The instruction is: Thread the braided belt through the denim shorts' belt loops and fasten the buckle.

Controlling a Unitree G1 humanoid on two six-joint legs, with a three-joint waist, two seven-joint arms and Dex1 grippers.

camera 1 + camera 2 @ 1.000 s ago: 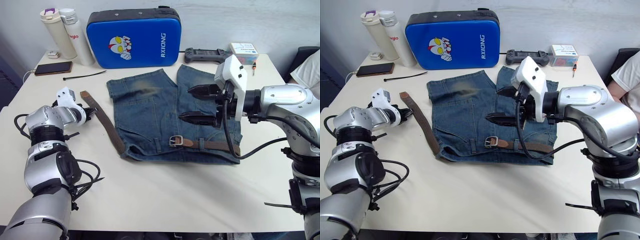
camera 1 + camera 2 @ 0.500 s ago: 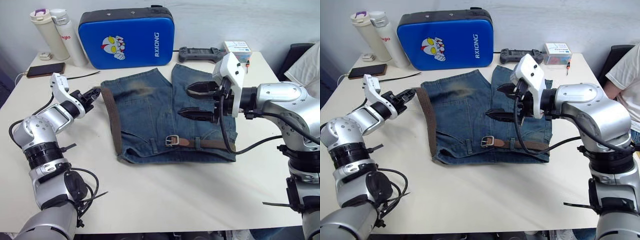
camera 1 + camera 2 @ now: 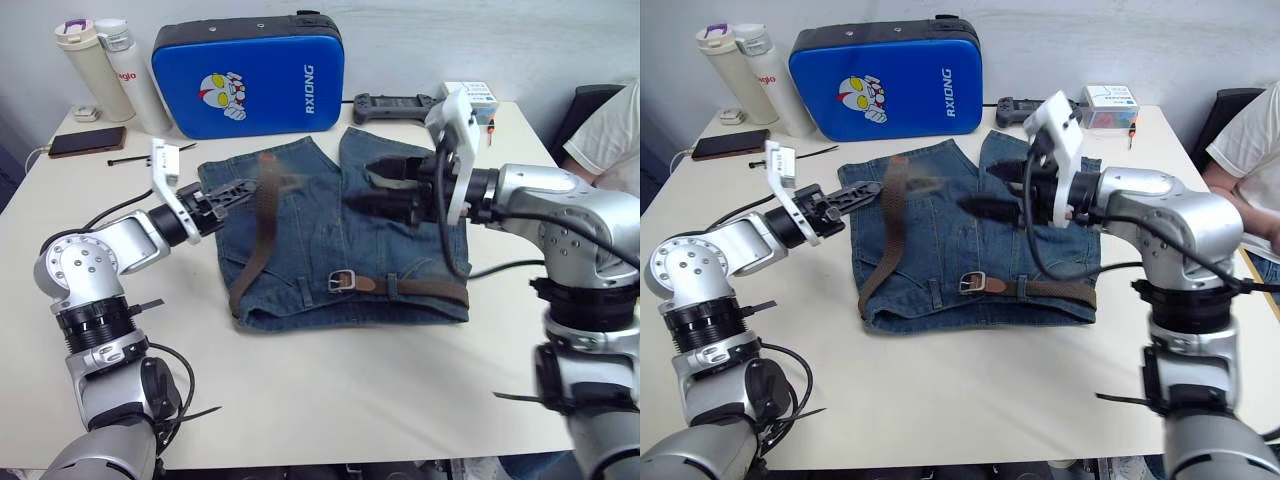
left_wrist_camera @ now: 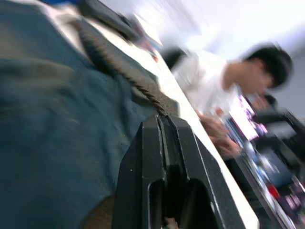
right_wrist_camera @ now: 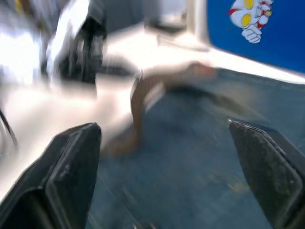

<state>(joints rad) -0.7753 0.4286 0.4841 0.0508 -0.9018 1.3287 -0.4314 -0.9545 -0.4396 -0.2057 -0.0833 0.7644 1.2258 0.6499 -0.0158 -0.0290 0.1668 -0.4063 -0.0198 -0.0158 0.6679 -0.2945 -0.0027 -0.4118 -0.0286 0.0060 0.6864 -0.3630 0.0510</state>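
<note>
Pinching the braided belt near its free end, the left gripper holds it lifted over the denim shorts on the table. Right gripper hovers spread above the shorts; the buckle lies on the waistband.

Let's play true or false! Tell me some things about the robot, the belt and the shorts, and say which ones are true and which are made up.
1. The left gripper is shut on the braided belt. True.
2. The right gripper is shut. False: its fingers are spread open above the denim shorts.
3. The buckle lies on the waistband. True.
4. The belt's free end is fastened in the buckle. False: it is held up over the shorts, far from the buckle.
5. The blue case lies on the shorts. False: it stands behind them.
</note>
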